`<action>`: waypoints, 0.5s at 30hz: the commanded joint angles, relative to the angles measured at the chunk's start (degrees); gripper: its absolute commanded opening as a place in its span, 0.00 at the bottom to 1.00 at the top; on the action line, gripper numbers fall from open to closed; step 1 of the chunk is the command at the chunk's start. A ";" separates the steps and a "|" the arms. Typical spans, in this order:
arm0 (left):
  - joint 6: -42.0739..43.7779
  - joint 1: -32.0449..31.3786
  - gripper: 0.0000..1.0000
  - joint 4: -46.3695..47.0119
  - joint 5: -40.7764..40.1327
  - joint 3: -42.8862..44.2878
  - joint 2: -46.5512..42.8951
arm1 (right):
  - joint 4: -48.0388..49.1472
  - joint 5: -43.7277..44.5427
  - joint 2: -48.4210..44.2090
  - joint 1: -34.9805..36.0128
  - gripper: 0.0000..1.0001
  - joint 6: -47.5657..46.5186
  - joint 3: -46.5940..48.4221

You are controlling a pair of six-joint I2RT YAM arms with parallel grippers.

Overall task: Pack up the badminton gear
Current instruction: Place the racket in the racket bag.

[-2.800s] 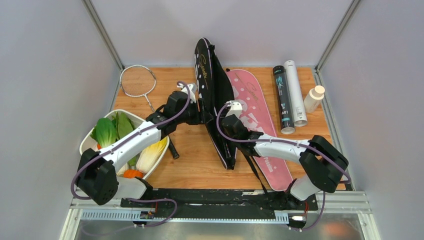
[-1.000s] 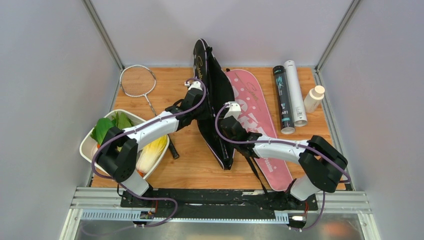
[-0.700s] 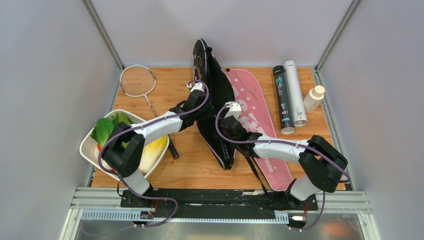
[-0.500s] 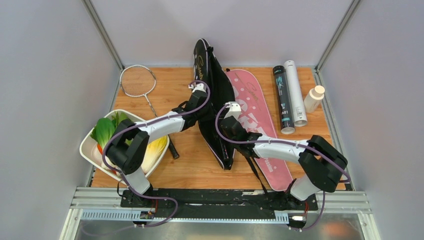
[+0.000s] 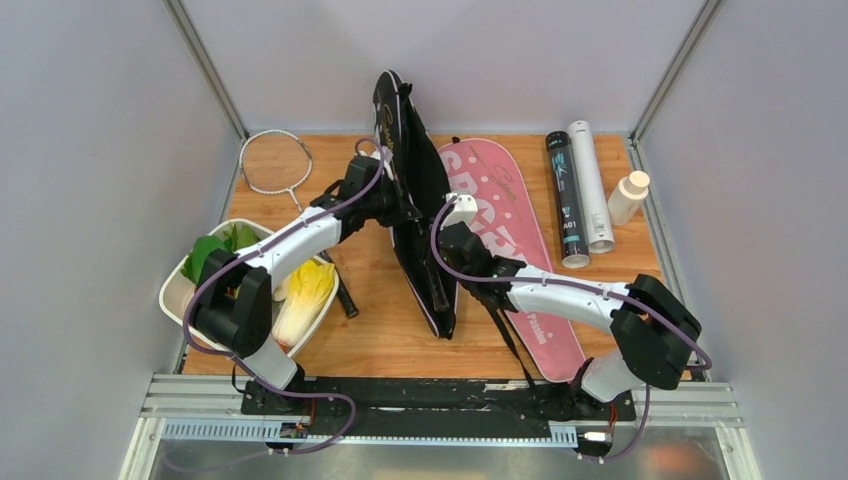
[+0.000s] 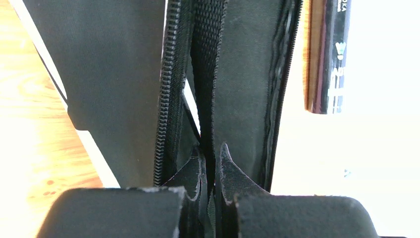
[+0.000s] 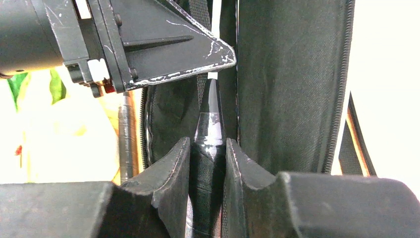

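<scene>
The black racket bag (image 5: 412,190) stands on its edge at the middle of the table, its zip open. My left gripper (image 5: 398,203) is shut on a black webbing strap (image 6: 207,74) along the bag's open edge, the fingertips (image 6: 224,163) pinched on it. My right gripper (image 5: 453,215) is shut on a racket's black handle (image 7: 210,124) that pokes into the bag's opening; the rest of that racket is hidden. A pink bag (image 5: 505,235) lies flat to the right. A silver racket (image 5: 275,160) lies at the far left. A black tube (image 5: 566,200) and a white tube (image 5: 590,185) lie far right.
A white tray of vegetables (image 5: 185,300) sits at the near left under my left arm. A small white bottle with a tan cap (image 5: 628,197) stands by the right wall. Grey walls close in the table on three sides.
My left gripper has shut on the bag's strap and drawn the bag's upper end to the left and away. The right gripper has followed slightly left, keeping its hold on the handle.
</scene>
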 commanded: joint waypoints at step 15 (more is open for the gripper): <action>21.17 5.71 0.00 -23.35 8.82 6.86 -4.56 | 3.71 10.16 -4.74 -2.79 0.00 -4.13 0.99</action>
